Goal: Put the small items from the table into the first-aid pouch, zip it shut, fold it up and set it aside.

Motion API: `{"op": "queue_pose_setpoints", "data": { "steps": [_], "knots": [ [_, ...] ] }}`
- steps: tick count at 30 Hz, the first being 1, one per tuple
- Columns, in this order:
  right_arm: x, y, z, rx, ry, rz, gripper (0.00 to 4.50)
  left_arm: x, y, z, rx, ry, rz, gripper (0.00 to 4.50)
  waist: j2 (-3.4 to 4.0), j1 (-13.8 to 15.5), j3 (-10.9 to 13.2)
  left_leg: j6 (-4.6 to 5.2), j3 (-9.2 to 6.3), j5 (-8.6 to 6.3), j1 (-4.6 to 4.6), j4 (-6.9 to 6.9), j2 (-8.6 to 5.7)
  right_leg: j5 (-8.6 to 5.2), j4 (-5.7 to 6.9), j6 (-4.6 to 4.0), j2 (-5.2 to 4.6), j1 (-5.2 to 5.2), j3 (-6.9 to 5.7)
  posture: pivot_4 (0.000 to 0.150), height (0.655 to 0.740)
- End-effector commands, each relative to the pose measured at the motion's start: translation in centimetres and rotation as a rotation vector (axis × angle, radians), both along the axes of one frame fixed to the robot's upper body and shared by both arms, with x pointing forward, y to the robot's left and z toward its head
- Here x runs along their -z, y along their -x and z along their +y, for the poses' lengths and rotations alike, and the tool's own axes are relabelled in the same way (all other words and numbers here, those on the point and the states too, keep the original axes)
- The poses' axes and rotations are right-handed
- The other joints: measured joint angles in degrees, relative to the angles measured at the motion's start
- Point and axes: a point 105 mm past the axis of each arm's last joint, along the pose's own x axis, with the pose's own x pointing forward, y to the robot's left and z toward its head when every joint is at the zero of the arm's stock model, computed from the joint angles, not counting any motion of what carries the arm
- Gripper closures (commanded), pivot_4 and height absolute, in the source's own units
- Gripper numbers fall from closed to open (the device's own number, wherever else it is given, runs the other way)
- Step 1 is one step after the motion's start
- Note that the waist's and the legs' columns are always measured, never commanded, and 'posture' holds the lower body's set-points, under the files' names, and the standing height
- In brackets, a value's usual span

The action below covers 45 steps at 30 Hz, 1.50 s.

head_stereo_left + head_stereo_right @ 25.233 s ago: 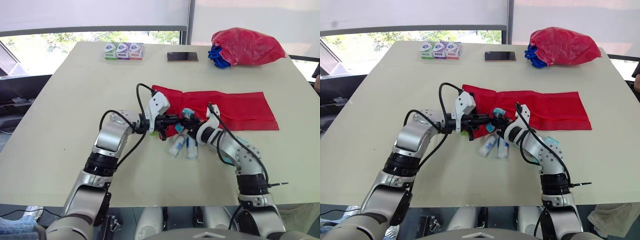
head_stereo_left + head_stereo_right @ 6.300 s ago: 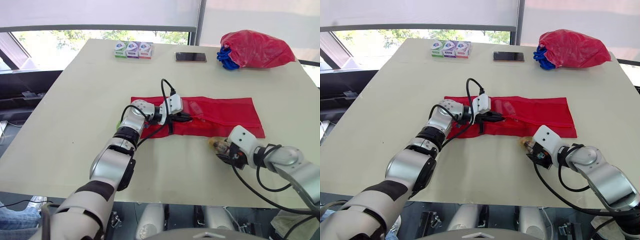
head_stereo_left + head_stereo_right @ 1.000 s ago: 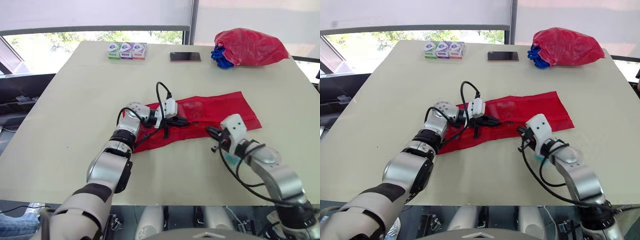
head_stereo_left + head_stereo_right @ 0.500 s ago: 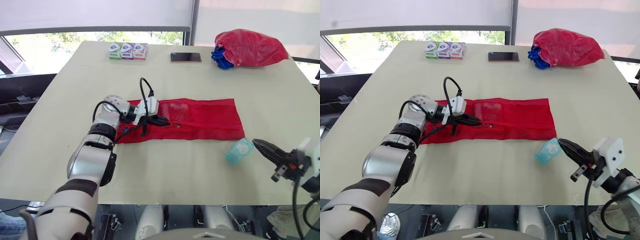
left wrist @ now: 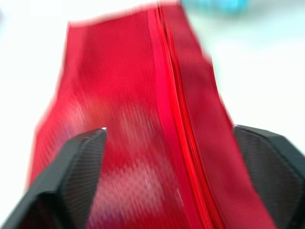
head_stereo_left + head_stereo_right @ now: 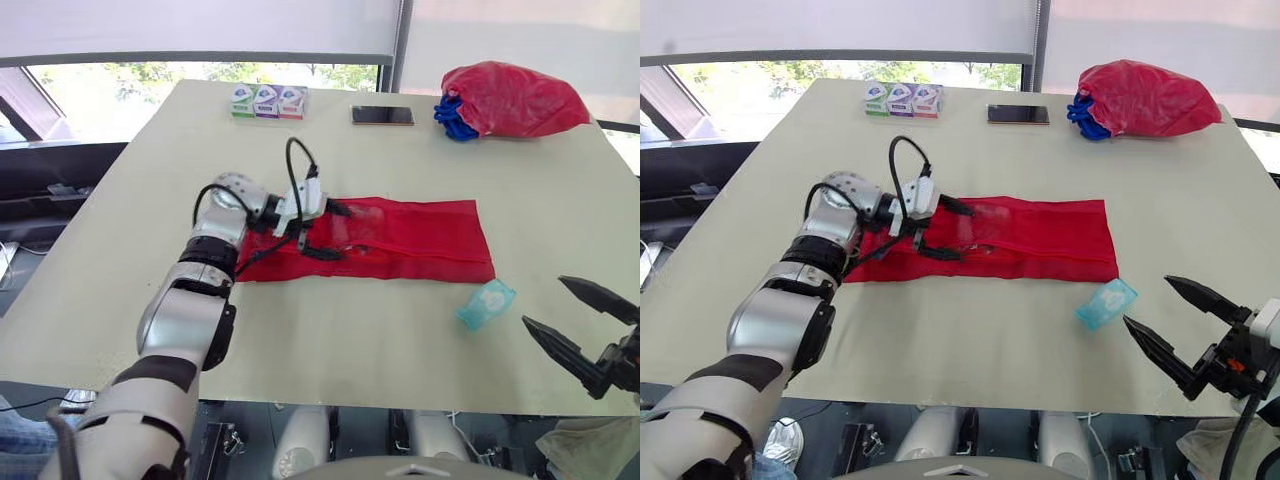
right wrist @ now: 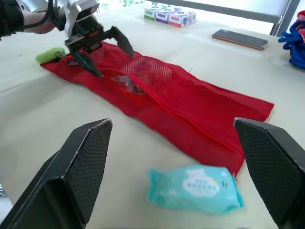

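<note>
Right claw (image 6: 1148, 300) wider now — teal packet (image 6: 1106, 303) apart

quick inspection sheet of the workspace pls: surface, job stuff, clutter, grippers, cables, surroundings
surface: beige table, flat.
job's things: red mesh pouch lying unfolded, items showing through the mesh; teal wipes packet outside it, by its near right corner.
clutter: three small boxes, phone and red bag along the far edge.
grippers: left gripper open at the pouch's left part; right gripper open, near the packet, not touching.
cables: black cable loops above the left wrist.
surroundings: window behind the table.
</note>
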Motion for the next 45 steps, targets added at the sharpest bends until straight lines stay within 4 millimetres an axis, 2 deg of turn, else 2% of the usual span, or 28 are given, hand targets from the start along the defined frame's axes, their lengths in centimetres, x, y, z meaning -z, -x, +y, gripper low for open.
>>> {"op": "queue_pose_setpoints", "data": {
  "steps": [1, 4, 8, 12, 18, 24, 27, 30, 31, 32, 33, 34, 35, 39, 45],
  "knots": [
    [-0.8, 0.1, 0.5, 0.000, 0.015, -0.036, 0.00, -0.8, 0.3, -3.2, 0.030, 0.049, -0.057, 0.05, 0.00, 0.0, 0.0, 0.01, 0.00, -0.01, 0.00, 0.00, -0.01, 0.01, 0.00, 0.02, 0.00, 0.00, 0.01, 0.150, 0.7400],
    [-0.6, -0.1, 0.8, 0.002, 0.006, -0.031, 0.00, 0.1, 0.8, -5.8, 0.043, 0.083, -0.051, 0.05, 0.00, 0.0, 0.0, 0.02, 0.01, -0.01, 0.01, 0.00, -0.02, 0.01, 0.00, 0.05, 0.03, 0.01, 0.03, 0.150, 0.7400],
    [-1.2, -0.4, 1.7, -0.001, -0.015, -0.040, 0.00, 1.0, 0.0, -8.7, -0.046, 0.129, -0.042, 0.05, -0.01, -0.1, 0.0, 0.03, 0.00, -0.01, 0.02, 0.00, -0.03, 0.01, 0.01, 0.06, 0.05, 0.01, 0.03, 0.150, 0.7400],
    [-1.3, -0.4, 1.9, 0.011, -0.022, -0.035, 0.00, 2.6, -1.0, -10.9, -0.150, 0.077, -0.087, 0.05, -0.02, -0.2, 0.0, 0.02, -0.01, -0.01, 0.05, 0.00, -0.02, -0.09, 0.02, 0.25, 0.08, 0.02, 0.04, 0.150, 0.7400],
    [-1.4, -0.4, 1.7, 0.046, -0.019, -0.033, 0.00, 4.8, -1.1, -12.3, -0.186, -0.017, -0.134, 0.05, -0.02, -0.2, 0.0, 0.04, -0.02, -0.02, 0.02, 0.00, -0.04, -0.07, 0.00, 0.23, 0.06, 0.01, 0.04, 0.150, 0.7400],
    [-1.2, 0.2, 1.4, 0.089, -0.008, -0.017, 0.00, 5.4, -1.5, -12.7, -0.244, -0.008, -0.145, 0.05, -0.02, 0.0, 0.0, 0.05, -0.03, -0.03, 0.01, 0.00, -0.03, -0.07, 0.00, 0.20, 0.03, 0.01, 0.02, 0.150, 0.7400],
    [-1.1, 0.3, 1.2, 0.104, -0.003, -0.012, 0.00, 5.3, -1.6, -12.9, -0.255, 0.002, -0.156, 0.90, -0.02, 0.0, 0.0, 0.05, -0.02, -0.03, 0.03, 0.01, -0.03, -0.09, 0.00, 0.23, 0.02, 0.02, 0.03, 0.150, 0.7400],
    [-1.1, 0.4, 1.1, 0.108, -0.004, -0.012, 0.00, 5.4, -1.5, -13.0, -0.253, -0.003, -0.153, 2.09, -0.02, 0.0, 0.0, 0.05, -0.01, -0.03, 0.04, 0.01, -0.01, -0.09, 0.00, 0.22, 0.02, 0.01, 0.02, 0.150, 0.7400],
    [-1.1, 0.4, 1.1, 0.109, -0.004, -0.012, 0.00, 5.4, -1.5, -13.0, -0.252, -0.003, -0.145, 2.67, -0.02, 0.0, 0.0, 0.05, -0.01, -0.03, 0.04, 0.01, 0.00, -0.09, 0.00, 0.22, 0.03, 0.01, 0.02, 0.150, 0.7400],
    [-1.1, 0.3, 1.2, 0.109, -0.005, -0.012, 0.00, 5.4, -1.5, -13.1, -0.253, -0.002, -0.138, 2.97, -0.02, 0.0, 0.0, 0.05, -0.01, -0.03, 0.04, 0.01, 0.00, -0.09, 0.00, 0.21, 0.03, 0.01, 0.01, 0.150, 0.7400],
    [-1.1, 0.3, 1.2, 0.110, -0.005, -0.012, 0.00, 5.4, -1.5, -13.1, -0.254, -0.001, -0.134, 3.61, -0.02, 0.0, 0.0, 0.05, -0.01, -0.03, 0.04, 0.01, 0.00, -0.07, 0.00, 0.19, 0.04, 0.01, 0.01, 0.150, 0.7400],
    [-1.1, 0.3, 1.2, 0.110, -0.005, -0.012, 0.00, 5.3, -1.5, -13.1, -0.256, 0.004, -0.127, 4.07, -0.02, 0.0, 0.0, 0.05, -0.02, -0.03, 0.03, 0.01, 0.00, -0.06, 0.00, 0.17, 0.04, 0.01, 0.00, 0.150, 0.7400],
    [-1.1, 0.3, 1.2, 0.110, -0.005, -0.011, 0.00, 5.3, -1.5, -13.1, -0.260, 0.011, -0.115, 4.38, -0.02, 0.0, 0.0, 0.05, -0.02, -0.03, 0.02, 0.01, 0.00, -0.06, 0.00, 0.17, 0.04, 0.01, 0.00, 0.150, 0.7400],
    [-1.0, 0.3, 1.1, 0.117, -0.001, -0.003, 0.00, 4.7, -1.4, -13.3, -0.268, 0.062, -0.045, 4.38, -0.02, 0.0, 0.0, 0.05, -0.01, -0.03, 0.01, 0.01, -0.01, 0.00, 0.00, 0.05, 0.03, 0.01, 0.01, 0.150, 0.7400],
    [0.6, 0.1, 1.1, 0.154, 0.043, 0.074, 0.00, 3.1, -1.2, -12.9, -0.247, 0.161, 0.172, 4.38, -0.01, -0.2, 0.0, 0.05, -0.02, -0.03, 0.00, 0.01, 0.00, -0.05, 0.00, -0.02, 0.04, 0.00, -0.03, 0.150, 0.7400]
  ]
}}
